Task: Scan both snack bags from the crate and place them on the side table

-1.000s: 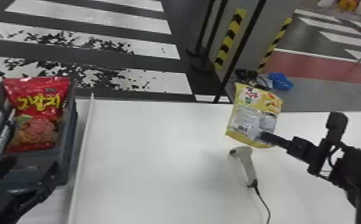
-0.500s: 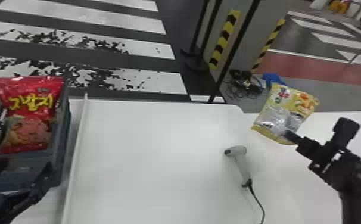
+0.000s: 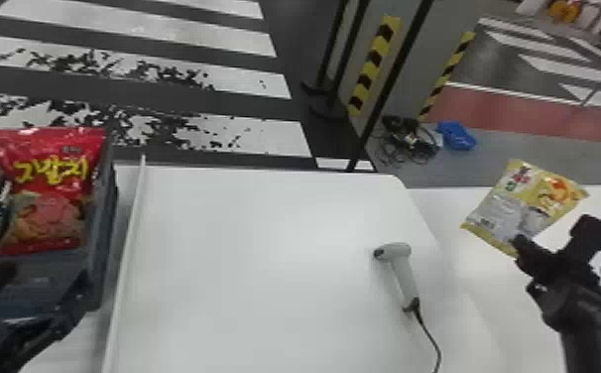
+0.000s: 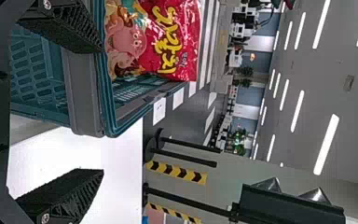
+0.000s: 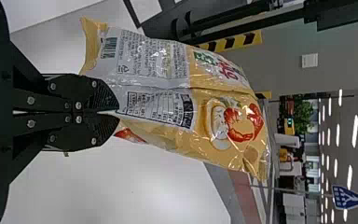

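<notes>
As near-end pinch likely eases lowering yellow bag (image 5: 223, 119) onto side worktop (image 3: 503, 285), right end effector (image 5: 117, 112) grips it, clamped tight; left end effector (image 4: 103, 110) gapes empty beside crate (image 4: 83, 93).

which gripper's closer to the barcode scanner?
Right. The right gripper is to the scanner's right, holding the yellow snack bag; the left gripper is well to its left, by the crate.

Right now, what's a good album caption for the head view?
Right gripper holds the yellow snack bag; red bag sits in the crate.
</notes>
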`<state>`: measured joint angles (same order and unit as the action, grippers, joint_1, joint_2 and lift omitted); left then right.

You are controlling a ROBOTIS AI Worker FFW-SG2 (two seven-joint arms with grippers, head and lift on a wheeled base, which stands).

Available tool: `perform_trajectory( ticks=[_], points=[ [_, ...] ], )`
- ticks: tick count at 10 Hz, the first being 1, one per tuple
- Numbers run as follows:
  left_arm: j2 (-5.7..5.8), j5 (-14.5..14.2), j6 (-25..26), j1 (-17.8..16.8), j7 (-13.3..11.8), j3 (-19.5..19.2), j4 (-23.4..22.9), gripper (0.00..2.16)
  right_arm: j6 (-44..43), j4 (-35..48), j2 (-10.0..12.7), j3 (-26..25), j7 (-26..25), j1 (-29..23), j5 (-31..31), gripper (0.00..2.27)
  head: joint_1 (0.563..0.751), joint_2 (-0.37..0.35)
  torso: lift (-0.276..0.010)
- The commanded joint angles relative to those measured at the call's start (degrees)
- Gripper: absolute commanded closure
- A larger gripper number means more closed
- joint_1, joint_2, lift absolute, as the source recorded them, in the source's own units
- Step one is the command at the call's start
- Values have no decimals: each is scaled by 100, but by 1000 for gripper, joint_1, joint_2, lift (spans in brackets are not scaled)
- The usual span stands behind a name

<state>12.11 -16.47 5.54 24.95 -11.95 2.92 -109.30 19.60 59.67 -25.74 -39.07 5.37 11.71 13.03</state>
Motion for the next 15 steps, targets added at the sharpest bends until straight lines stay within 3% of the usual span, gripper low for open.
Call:
perform_trajectory(
  ticks=[1,3,4,5,6,9,11,13,15],
  points=[
    [20,-14,-13,-16,0,25,5,80,-83,-342,-71,14,-177,68,-46,2260,695,-350,-95],
    [37,-40,-13,-42,0,60,5,80,-83,-632,-89,40,-238,138,-55,2142,695,-350,-95],
    [55,-58,-13,-42,0,69,-4,80,-83,-685,-89,49,-238,138,-55,1480,695,-350,-95],
    [72,-66,-13,-25,0,69,-4,80,-65,-711,-89,49,-230,138,-55,198,695,-350,-95],
    [81,-75,-31,-7,0,60,-13,80,-65,-720,-71,49,-238,138,-28,-2,695,-350,-95],
    [81,-84,-66,46,0,25,-57,80,-434,-623,-53,-13,-291,59,183,53,695,-350,-95],
    [72,-75,-66,54,0,25,-74,80,-522,71,70,-48,-300,-257,455,53,695,-350,-95],
    [46,-49,-66,81,0,25,-136,80,-382,1152,447,-30,-300,-635,446,56,695,-350,-95],
    [37,-22,-48,98,0,7,-180,80,-83,2400,948,365,-300,-1145,455,56,695,-350,-95]
  ],
)
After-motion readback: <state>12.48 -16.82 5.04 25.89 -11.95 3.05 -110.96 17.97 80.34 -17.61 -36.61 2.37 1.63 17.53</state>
